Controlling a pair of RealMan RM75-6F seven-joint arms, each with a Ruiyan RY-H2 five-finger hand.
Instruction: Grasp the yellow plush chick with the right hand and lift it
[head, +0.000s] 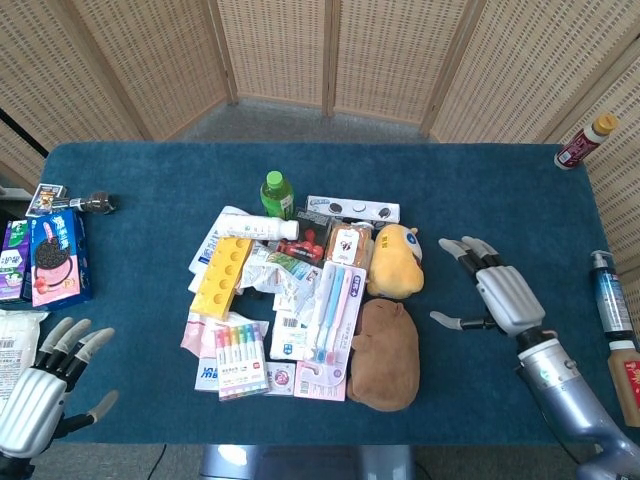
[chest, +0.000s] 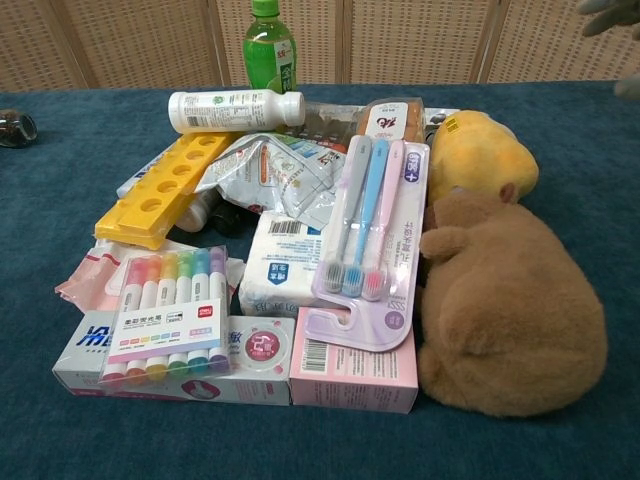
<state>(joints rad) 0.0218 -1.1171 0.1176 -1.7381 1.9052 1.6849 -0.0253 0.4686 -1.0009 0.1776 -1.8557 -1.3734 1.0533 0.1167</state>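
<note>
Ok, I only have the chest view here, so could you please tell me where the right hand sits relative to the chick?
Observer: The right hand is to the right of the chick, apart from it, with bare table between them.
Operator: Thanks. Are its fingers open?
Observer: Yes, they are spread and hold nothing.
Operator: And where is the left hand?
Observer: The left hand is at the near left corner, open, far from the pile.
</note>
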